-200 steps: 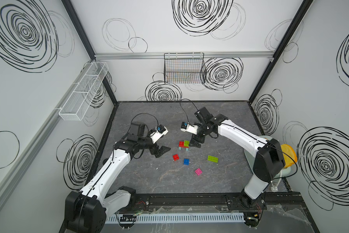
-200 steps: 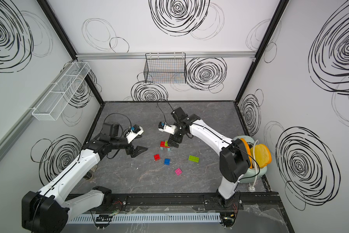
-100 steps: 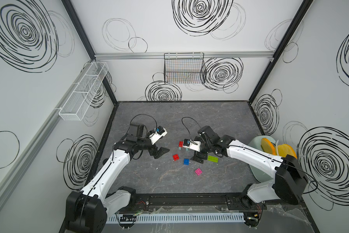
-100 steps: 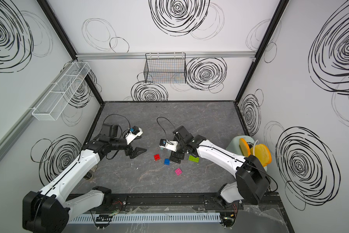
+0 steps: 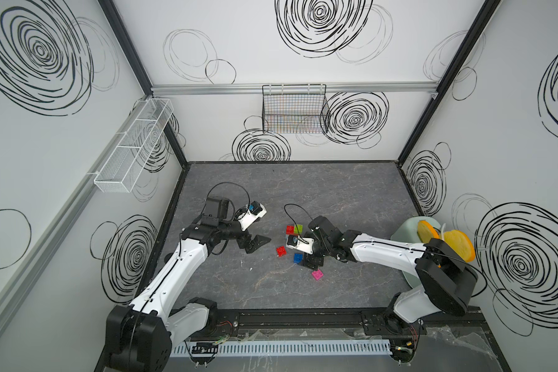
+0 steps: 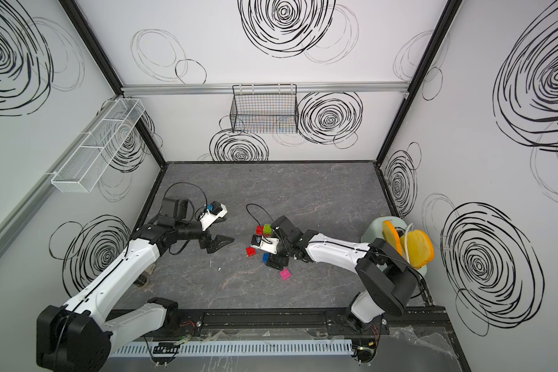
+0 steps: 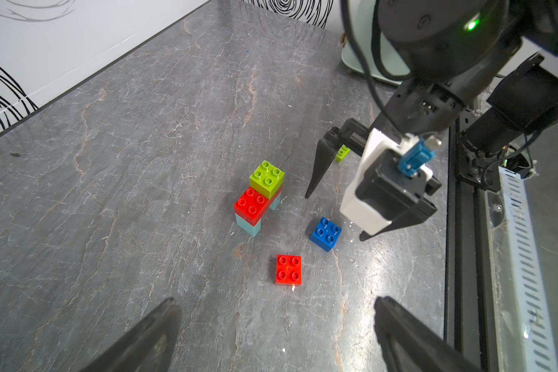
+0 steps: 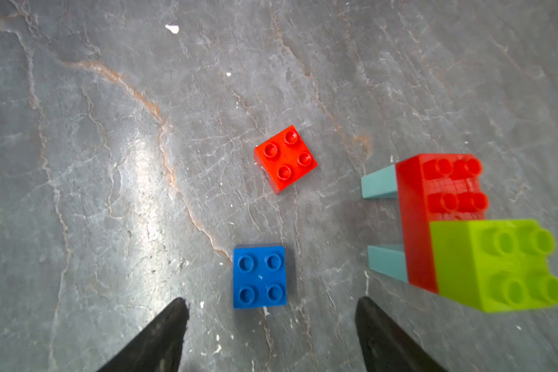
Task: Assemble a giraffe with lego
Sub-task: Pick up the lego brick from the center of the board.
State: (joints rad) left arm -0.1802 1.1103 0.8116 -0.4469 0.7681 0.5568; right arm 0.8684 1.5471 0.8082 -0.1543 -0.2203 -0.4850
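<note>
Right wrist view, right pincer [image 8: 271, 299] parted just beside blue brick [image 8: 259, 276], left pincer [image 7: 275, 299] wide, empty

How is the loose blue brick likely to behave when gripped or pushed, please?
The blue brick looks like rigid moulded plastic, so probably stiff. Squat and flat-based, it should slide, not roll. Smooth sides might slip.

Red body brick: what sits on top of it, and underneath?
A lime brick sits on one end of the red body brick; its other four studs are bare. Two light-blue legs stand underneath. Studs beneath the lime brick are covered.
</note>
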